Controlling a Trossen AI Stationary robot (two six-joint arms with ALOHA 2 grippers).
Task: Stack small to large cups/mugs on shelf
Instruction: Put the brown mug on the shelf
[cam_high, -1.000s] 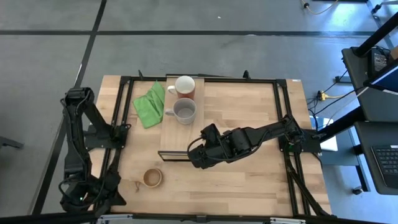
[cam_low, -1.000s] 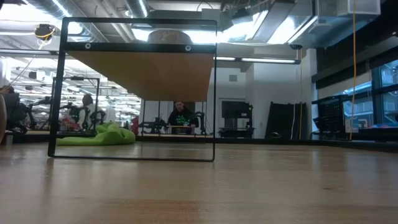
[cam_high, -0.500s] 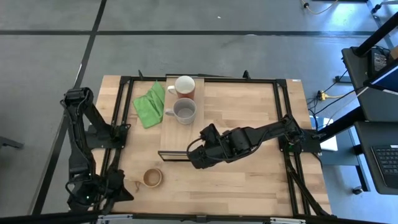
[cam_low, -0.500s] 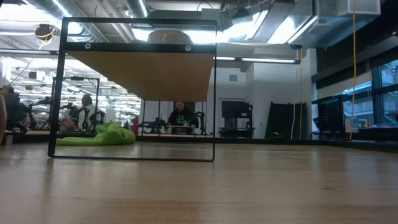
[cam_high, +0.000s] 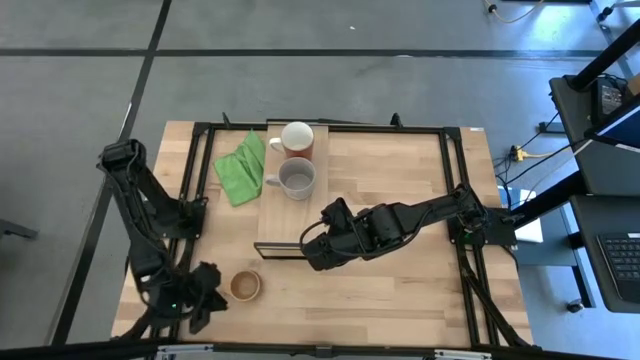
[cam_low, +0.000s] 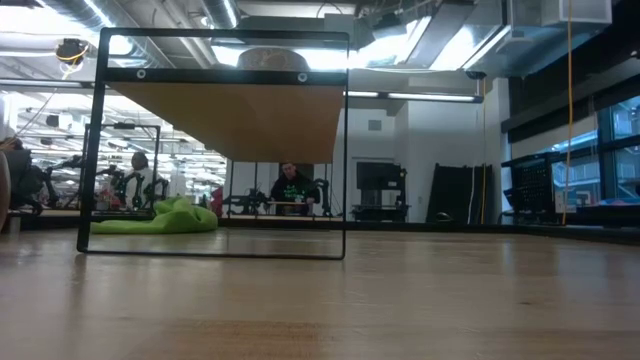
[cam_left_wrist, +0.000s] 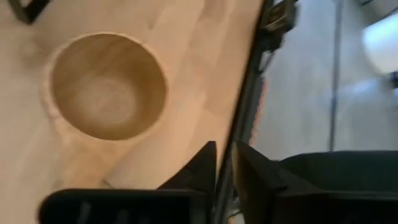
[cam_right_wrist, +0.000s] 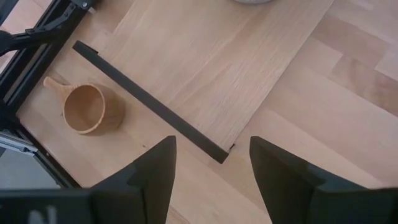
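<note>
the small wooden cup (cam_high: 245, 286) stands upright on the desk (cam_high: 400, 290) near its front left corner, just in front of the shelf's dark front edge and apart from it. the left gripper (cam_high: 205, 300) sits just beside the cup on its left, low over the desk; in the left wrist view the cup (cam_left_wrist: 106, 87) fills the space ahead of the gripper (cam_left_wrist: 225, 163), whose fingers stand close together with only a narrow slit between them, holding nothing. the right gripper (cam_high: 312, 252) hovers at the front right corner of the shelf (cam_high: 290, 215), its fingers half open and empty; in the right wrist view the gripper (cam_right_wrist: 211, 168) looks down on the shelf's dark edge (cam_right_wrist: 149, 102), with the wooden cup (cam_right_wrist: 84, 109) beyond that edge on the bare desk. on the shelf the grey mug (cam_high: 297, 178) stands in the middle part, handle pointing left, and the red mug (cam_high: 296, 138) with white inside stands behind it at the far end, close but whether touching cannot be told. a crumpled green cloth (cam_high: 240, 168) lies on the desk just left of the shelf. the desk is light wood ringed by a black metal frame (cam_high: 450, 180). in the low view the shelf (cam_low: 235, 115) shows raised on a thin black frame, the green cloth (cam_low: 160, 218) lies under it, and a person (cam_low: 291, 188) sits far back in a bright workshop room.
</note>
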